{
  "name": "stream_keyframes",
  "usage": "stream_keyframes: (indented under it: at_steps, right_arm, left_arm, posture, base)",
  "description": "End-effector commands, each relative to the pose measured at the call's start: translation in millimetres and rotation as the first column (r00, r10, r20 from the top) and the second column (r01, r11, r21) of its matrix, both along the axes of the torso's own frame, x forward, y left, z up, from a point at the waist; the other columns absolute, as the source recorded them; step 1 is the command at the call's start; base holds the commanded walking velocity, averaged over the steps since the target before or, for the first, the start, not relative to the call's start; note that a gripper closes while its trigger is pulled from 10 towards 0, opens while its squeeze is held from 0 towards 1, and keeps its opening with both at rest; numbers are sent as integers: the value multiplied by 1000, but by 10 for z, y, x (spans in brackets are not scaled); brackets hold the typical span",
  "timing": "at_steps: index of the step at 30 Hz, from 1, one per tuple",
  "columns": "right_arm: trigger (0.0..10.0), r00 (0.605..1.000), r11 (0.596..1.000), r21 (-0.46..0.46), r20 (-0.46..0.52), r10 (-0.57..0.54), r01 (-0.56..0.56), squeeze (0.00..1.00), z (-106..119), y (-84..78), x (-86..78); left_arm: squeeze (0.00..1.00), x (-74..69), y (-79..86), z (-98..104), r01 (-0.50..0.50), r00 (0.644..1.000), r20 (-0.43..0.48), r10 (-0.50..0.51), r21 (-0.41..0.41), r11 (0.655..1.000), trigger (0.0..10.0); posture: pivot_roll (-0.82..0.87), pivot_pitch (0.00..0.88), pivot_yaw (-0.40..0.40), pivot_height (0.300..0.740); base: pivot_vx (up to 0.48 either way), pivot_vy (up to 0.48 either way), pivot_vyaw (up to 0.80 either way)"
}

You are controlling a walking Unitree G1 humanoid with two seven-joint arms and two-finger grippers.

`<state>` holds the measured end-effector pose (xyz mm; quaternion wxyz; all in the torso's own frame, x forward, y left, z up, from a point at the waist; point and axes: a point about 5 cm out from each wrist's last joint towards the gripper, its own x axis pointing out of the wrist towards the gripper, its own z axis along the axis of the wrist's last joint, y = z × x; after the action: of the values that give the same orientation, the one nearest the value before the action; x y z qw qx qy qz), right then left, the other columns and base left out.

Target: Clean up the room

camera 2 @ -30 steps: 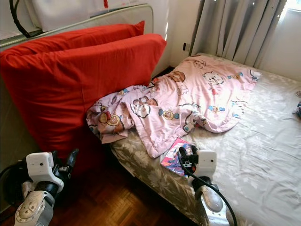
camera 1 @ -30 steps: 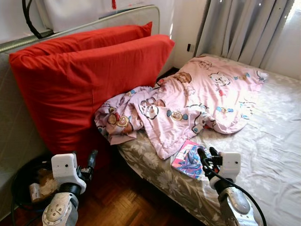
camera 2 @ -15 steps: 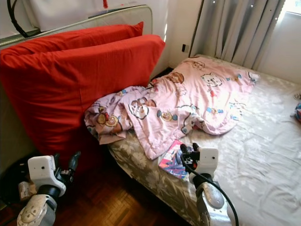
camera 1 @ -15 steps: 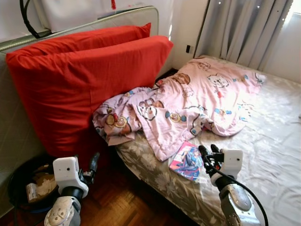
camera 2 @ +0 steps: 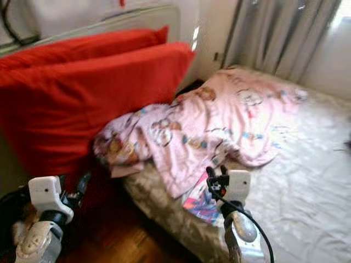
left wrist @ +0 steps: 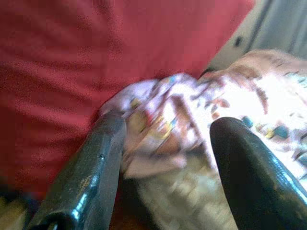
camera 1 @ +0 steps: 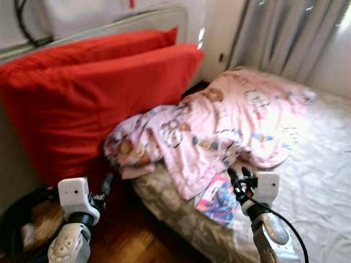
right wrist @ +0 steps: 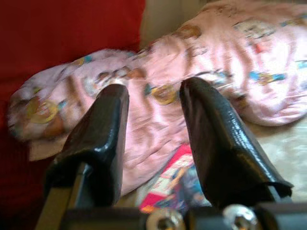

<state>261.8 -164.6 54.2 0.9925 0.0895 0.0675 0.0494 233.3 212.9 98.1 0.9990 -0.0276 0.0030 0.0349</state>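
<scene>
A crumpled pink cartoon blanket (camera 1: 219, 120) lies across the bed (camera 1: 318, 181) and hangs over its near corner. A colourful magazine (camera 1: 216, 198) rests on the sheet just below the blanket's edge. Two big red cushions (camera 1: 98, 93) lean against the wall left of the bed. My right gripper (camera 1: 237, 174) hovers over the bed edge beside the magazine, open and holding nothing; in the right wrist view its fingers (right wrist: 105, 129) frame the blanket and the magazine (right wrist: 177, 184). My left gripper (camera 1: 107, 183) is low by the cushions over the floor, open and holding nothing (left wrist: 168, 129).
A dark round basket with cables and paper (camera 1: 22, 219) sits on the parquet floor (camera 1: 126, 241) at the lower left. Grey curtains (camera 1: 285, 33) hang behind the bed. A pale padded board (camera 1: 137, 19) stands behind the cushions.
The whole picture has shifted a little and turned blurred, so the camera is moving. Both arms keep about the same pose, and both grippers stay open.
</scene>
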Motion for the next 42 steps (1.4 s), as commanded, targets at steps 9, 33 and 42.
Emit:
stream_keyframes:
  at_steps: [9,33,42]
  right_arm:
    - [10000,1000,1000,24,13,-19,19,0,56,41,49]
    - [10000,995,993,64,29,-99,97,0,82,134,40]
    - [10000,997,997,3,10,-73,73,0,68,106,26]
  left_arm:
    - [0,-48,-40,59,33,999,-8,-33,15,999,10000]
    - [0,62,-35,150,87,996,-11,-87,45,995,10000]
    - [0,17,-80,110,85,996,-21,-84,27,996,10000]
  posture:
    - [84,24,-40,740]
    - [82,71,10,740]
    - [80,87,-7,740]
  base:
    - [225,0,0]
    - [0,0,0]
    - [0,0,0]
